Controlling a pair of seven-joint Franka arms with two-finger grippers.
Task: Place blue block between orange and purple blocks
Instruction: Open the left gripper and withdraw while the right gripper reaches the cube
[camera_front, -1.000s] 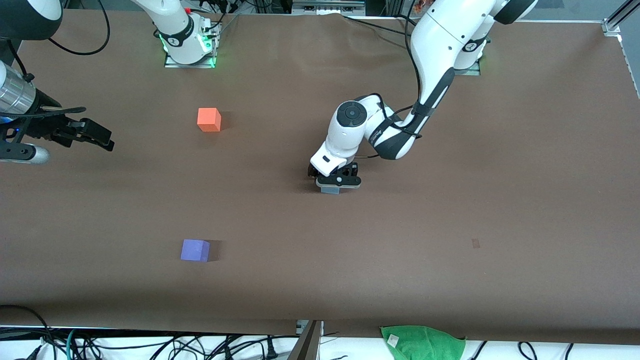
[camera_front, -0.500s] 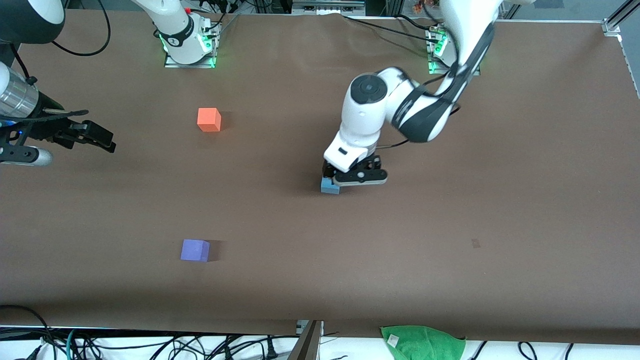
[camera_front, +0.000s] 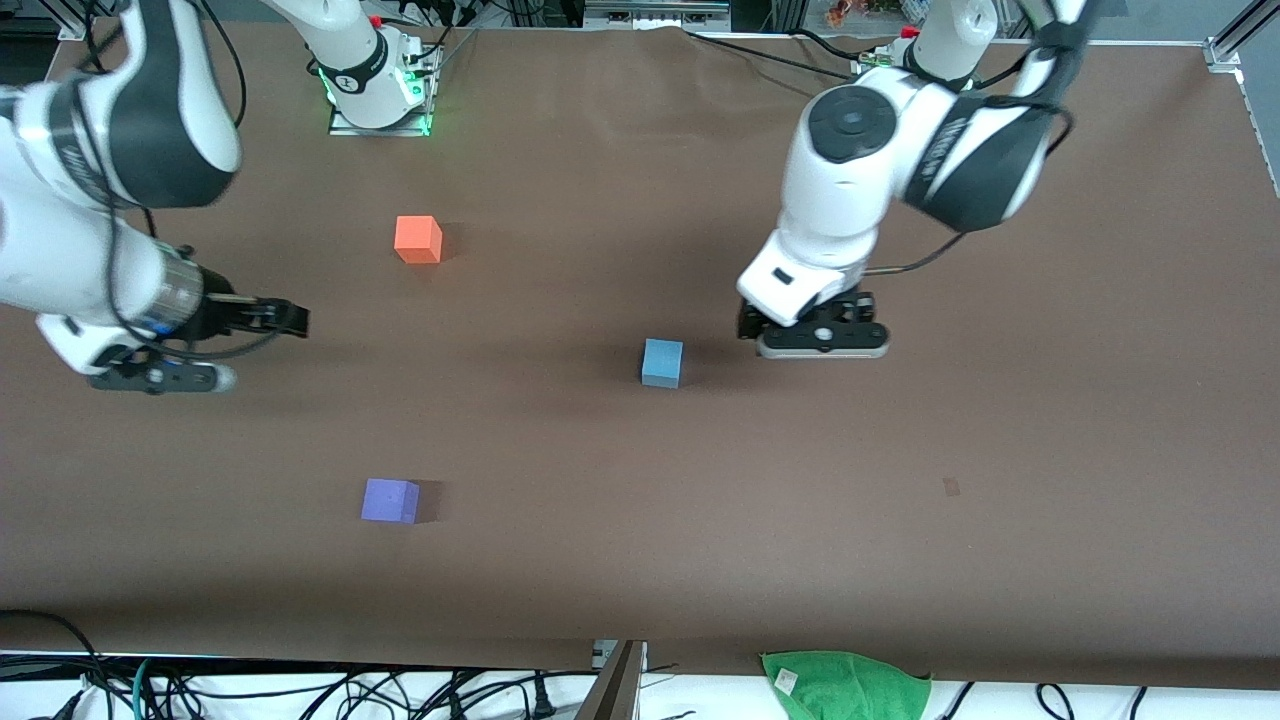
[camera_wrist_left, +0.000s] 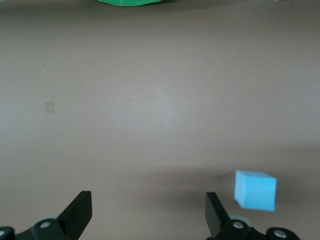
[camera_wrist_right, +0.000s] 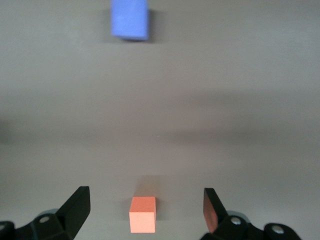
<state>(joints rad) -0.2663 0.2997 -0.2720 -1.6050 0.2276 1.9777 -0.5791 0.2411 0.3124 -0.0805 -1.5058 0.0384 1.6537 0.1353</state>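
The blue block (camera_front: 662, 362) sits alone on the brown table near the middle; it also shows in the left wrist view (camera_wrist_left: 255, 190). The orange block (camera_front: 418, 240) lies toward the right arm's end. The purple block (camera_front: 390, 500) lies nearer to the front camera than the orange one. My left gripper (camera_front: 815, 332) hangs open and empty beside the blue block, toward the left arm's end (camera_wrist_left: 148, 215). My right gripper (camera_front: 288, 319) is open and empty, high over the table. In its wrist view (camera_wrist_right: 145, 200) the orange block (camera_wrist_right: 142, 214) shows between the fingers and the purple block (camera_wrist_right: 130, 19) farther off.
A green cloth (camera_front: 845, 685) lies off the table's front edge, also visible in the left wrist view (camera_wrist_left: 132, 1). Cables run along that edge. A small dark mark (camera_front: 951, 486) is on the table surface.
My left gripper has left the blue block, which stays in place, and has risen and moved toward the left arm's end. My right arm has swung in over the table.
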